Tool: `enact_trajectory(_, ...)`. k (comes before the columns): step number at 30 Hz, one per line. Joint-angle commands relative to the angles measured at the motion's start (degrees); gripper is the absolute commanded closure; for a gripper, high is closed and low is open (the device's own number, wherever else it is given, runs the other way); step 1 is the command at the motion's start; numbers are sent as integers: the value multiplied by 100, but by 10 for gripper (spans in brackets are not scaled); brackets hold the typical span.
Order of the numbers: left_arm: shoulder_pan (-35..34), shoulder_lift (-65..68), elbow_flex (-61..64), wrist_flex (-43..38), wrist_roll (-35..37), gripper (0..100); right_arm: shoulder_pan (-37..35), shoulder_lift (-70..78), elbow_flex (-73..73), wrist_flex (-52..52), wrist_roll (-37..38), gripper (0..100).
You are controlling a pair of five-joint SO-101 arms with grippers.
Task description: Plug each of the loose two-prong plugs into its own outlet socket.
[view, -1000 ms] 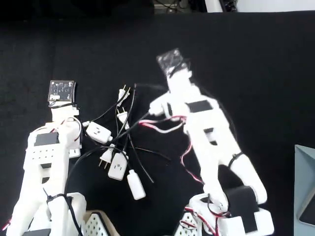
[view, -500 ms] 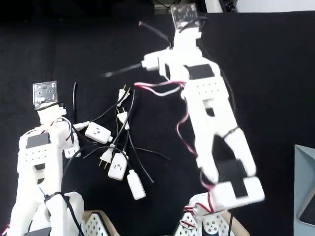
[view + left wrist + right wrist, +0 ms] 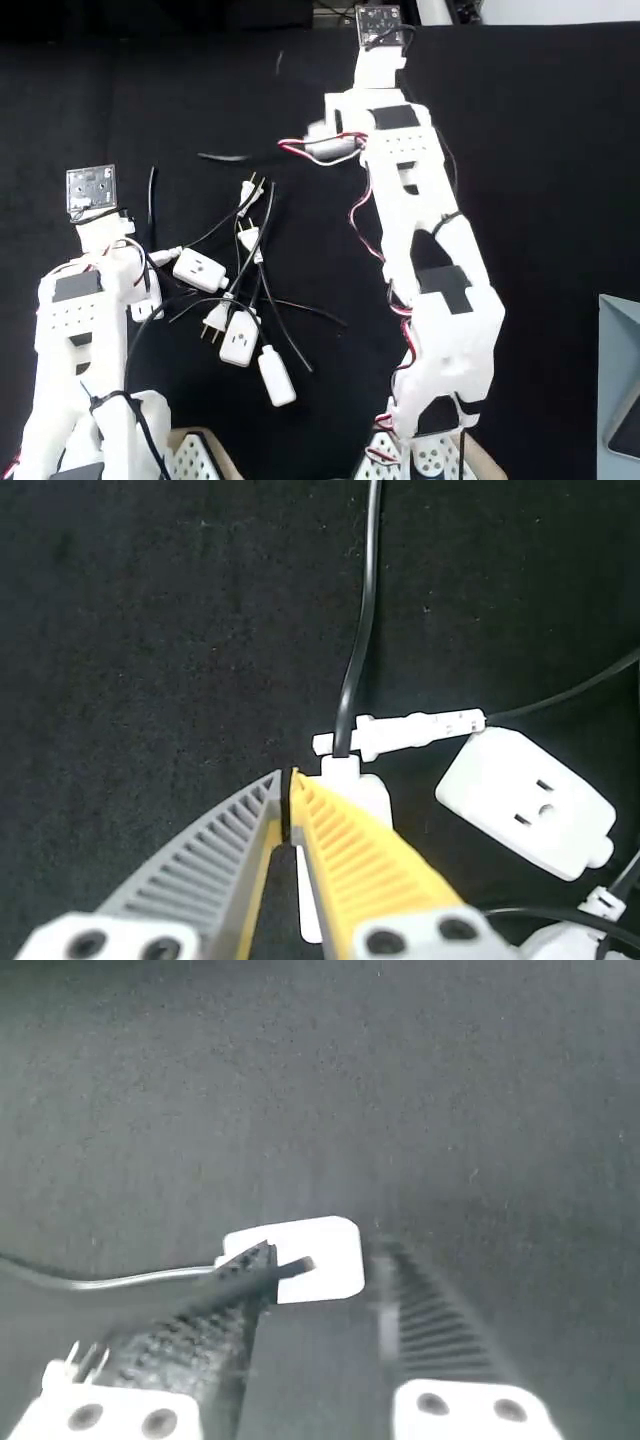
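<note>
The right gripper [image 3: 325, 1260] has its fingers apart with a white socket block [image 3: 300, 1245] between them, far across the table [image 3: 560, 150], and the left gripper [image 3: 290, 785] is pinched together just beside a loose plug [image 3: 400, 730], so this looks like the grabbing step, and next the prongs must line up with the slots.

On the black cloth worktop [image 3: 550, 150], left of centre: white plastic outlet socket [image 3: 197, 268] behind second white socket block [image 3: 238, 340], white two-prong plug [image 3: 213, 322] just left of that block.
</note>
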Motion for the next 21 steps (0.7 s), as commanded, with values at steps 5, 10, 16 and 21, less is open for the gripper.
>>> enact_trajectory(5, -40, -141, -189, -123, 44, 970, -396, -743, -303, 914, -53, 762)
enact_trajectory(10, -22, -141, -180, -123, 35, 970, -457, -1490, -277, 1969, -62, 762)
enact_trajectory(16, -22, -141, -180, -123, 35, 970, -510, -2053, -277, 3508, -62, 762)
enact_trajectory(21, -40, -141, -101, -325, 44, 970, -844, -2220, -268, 4712, -62, 762)
